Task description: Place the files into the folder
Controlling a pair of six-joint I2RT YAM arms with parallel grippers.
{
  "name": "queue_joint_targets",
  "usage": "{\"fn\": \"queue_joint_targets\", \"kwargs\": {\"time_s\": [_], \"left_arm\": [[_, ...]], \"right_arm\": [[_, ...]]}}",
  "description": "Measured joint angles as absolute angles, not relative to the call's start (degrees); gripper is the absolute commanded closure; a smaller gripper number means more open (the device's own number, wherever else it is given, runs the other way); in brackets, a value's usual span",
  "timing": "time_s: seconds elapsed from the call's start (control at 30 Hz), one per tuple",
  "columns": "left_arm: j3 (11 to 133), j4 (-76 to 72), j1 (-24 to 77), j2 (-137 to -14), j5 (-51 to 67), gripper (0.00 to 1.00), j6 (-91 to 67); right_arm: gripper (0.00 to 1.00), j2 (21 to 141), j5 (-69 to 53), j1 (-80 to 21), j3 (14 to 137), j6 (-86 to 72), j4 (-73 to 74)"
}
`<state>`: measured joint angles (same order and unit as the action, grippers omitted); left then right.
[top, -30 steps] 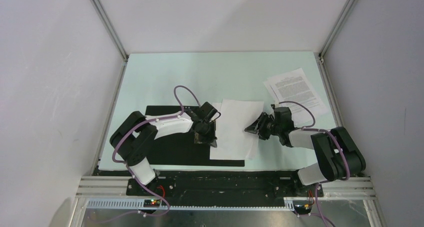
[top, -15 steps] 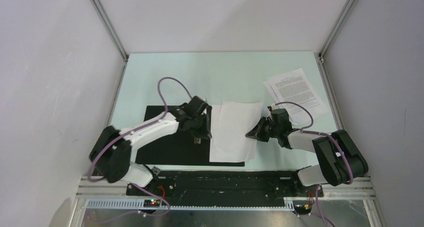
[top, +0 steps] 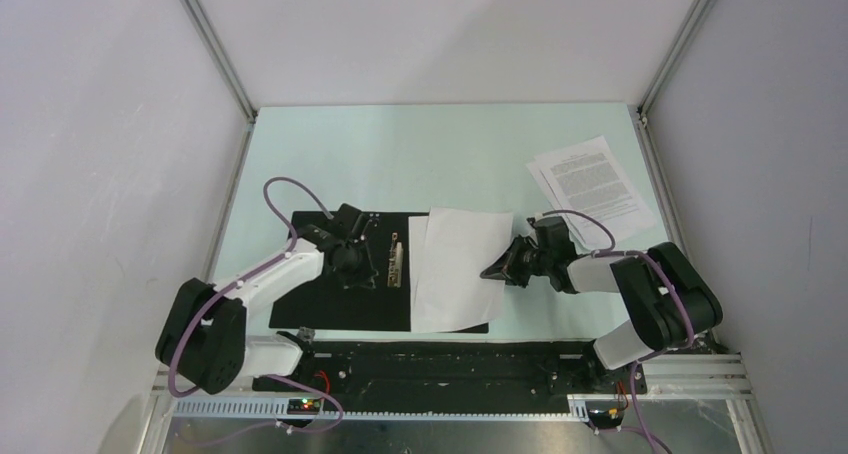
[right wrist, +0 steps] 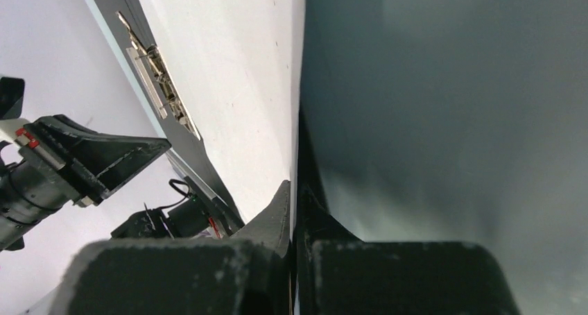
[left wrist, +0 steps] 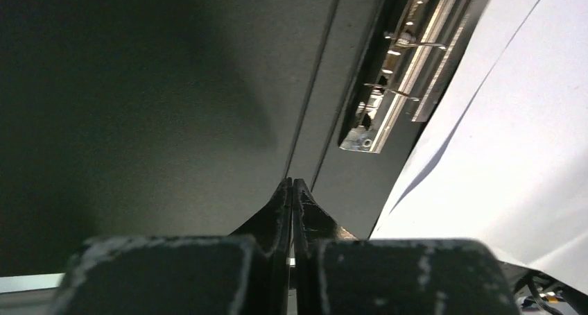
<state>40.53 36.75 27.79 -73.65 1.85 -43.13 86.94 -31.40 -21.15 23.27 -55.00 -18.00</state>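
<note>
Pale mint bench (top: pixel 400 154) mid-frame, white walls (top: pixel 100 124) on 3 sides, 2 aluminium struts (top: pixel 212 46) in upper corners, black rail (top: pixel 450 369) along the bottom

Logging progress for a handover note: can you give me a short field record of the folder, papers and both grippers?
folder: open, black inside up, metal clip near its centre
blank sheets: lying over folder's right half
printed sheets: on table, far right, outside folder
left gripper: shut, empty, over folder's left half
right gripper: shut on blank sheets' right edge
</note>
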Motion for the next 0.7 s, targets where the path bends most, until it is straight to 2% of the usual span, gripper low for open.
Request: {"fn": "queue_joint_targets", "kwargs": {"time_s": [0.7], "left_arm": [[37.5,31.3,27.4,-78.1,1.7,1.00,-46.7]], "right_arm": [[1.00,86.8,-25.7,-29.6,24.3,-64.5,-17.0]]}}
